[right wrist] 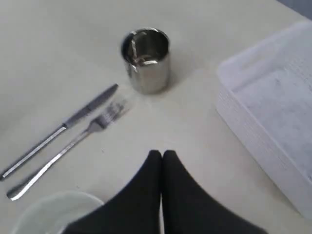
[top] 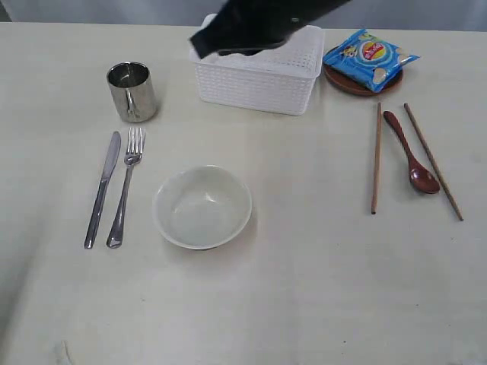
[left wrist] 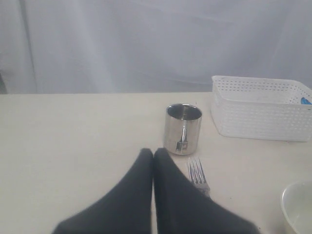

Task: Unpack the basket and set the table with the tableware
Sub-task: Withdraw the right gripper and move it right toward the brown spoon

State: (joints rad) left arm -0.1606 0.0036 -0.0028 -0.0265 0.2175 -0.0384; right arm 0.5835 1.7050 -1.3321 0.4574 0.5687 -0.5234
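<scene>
Basically you're near the end. The basket (top: 255,80) sits at upper centre of the exterior view, and what shows of its inside in the right wrist view looks bare. A dark arm (top: 251,30) covers part of its rim, so you can't fully confirm that it is empty.

Already laid out on the tabletop (top: 304,289):
- mug (top: 132,91), upright, upper left, just left of the basket
- knife (top: 103,188) and fork (top: 125,186), side by side at left, below the mug
- bowl (top: 202,206), centre, right of the fork
- chopsticks (top: 376,158) at right, with the spoon (top: 412,154) lying between them
- plate (top: 342,82) at upper right, just beside the basket, with the blue chip bag (top: 370,58) resting on it

Your left end effector (left wrist: 152,155) has its fingers pressed together with nothing between them. It is well above the tabletop, looking across at the fork and mug from a distance. Your right end effector (right wrist: 162,155) is likewise fully closed and empty, looking down at the mug, knife and fork.

By my read, the unpacking looks done and every tableware piece is out. What's likely left is grasping the chip bag on the plate with your right end effector, plus maybe tidying the spread of the chopsticks.
</scene>
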